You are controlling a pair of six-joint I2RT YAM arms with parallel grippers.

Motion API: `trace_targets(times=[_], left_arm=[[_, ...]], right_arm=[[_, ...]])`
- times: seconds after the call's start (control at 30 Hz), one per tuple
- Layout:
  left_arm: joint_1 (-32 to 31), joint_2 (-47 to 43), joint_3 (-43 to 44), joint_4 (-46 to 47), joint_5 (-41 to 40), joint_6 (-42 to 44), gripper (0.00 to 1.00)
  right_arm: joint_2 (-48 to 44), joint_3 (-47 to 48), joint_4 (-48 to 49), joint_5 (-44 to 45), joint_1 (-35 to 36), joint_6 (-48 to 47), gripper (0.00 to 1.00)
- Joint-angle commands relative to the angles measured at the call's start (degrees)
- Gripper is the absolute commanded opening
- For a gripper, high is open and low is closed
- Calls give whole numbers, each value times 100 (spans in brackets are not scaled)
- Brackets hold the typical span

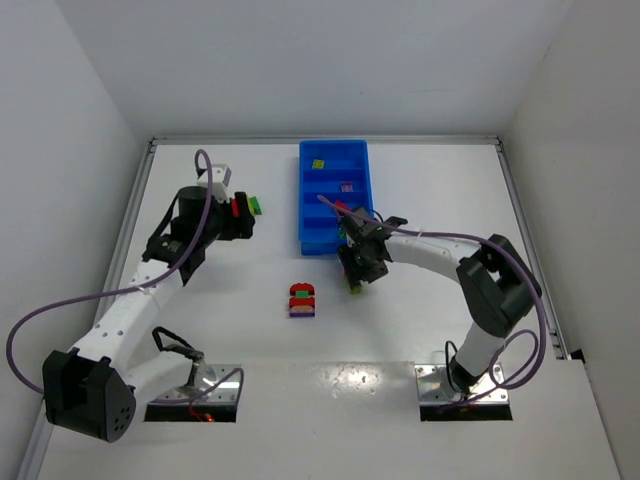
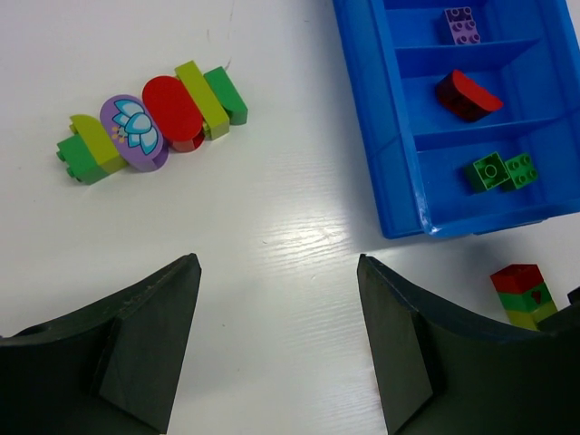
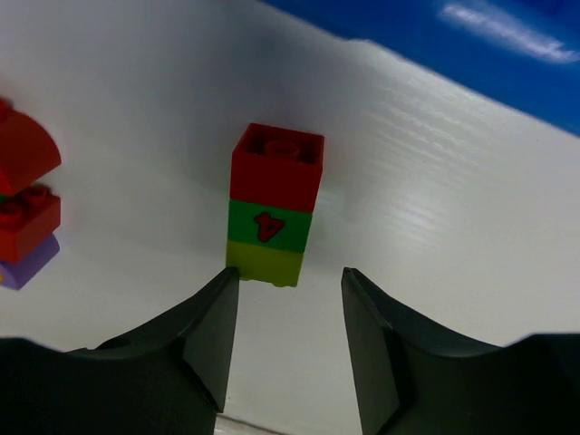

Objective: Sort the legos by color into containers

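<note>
A stack of legos [image 3: 274,204], red over green over yellow-green, lies on the white table just beyond my right gripper [image 3: 290,276]. That gripper is open, its fingertips either side of the stack's yellow-green end. The same stack [image 1: 354,286] sits near the blue tray [image 1: 303,200]. A long multicoloured cluster [image 2: 149,122] lies apart on the table, also seen as cluster [image 1: 301,300]. The tray's containers [image 2: 381,136] hold a purple brick [image 2: 462,24], a red brick [image 2: 467,95], green bricks [image 2: 501,170] and a yellow-green brick [image 1: 318,164]. My left gripper [image 2: 278,265] hangs open and empty above bare table.
White walls enclose the table on three sides. The red and purple end of the cluster [image 3: 23,195] lies left of the right gripper. Cables trail from both arms, and their bases stand at the near edge.
</note>
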Motion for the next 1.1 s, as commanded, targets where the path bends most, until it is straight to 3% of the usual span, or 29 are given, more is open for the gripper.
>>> trace_targets(times=[0.0,0.33,0.73,1.07], left_arm=[[167,-143,-22,195,106,-127,76],[167,-28,-22,195,159,-74,77],[167,86,-22,300,265,-74,78],[167,191,-22,300,370,-74,80]], right_arm=[[88,340,135,415,22,295,51],[308,569,135,-138,22,304,53],[562,638,135,169,-224,480,56],[616,991,188,-191,-444,638,58]])
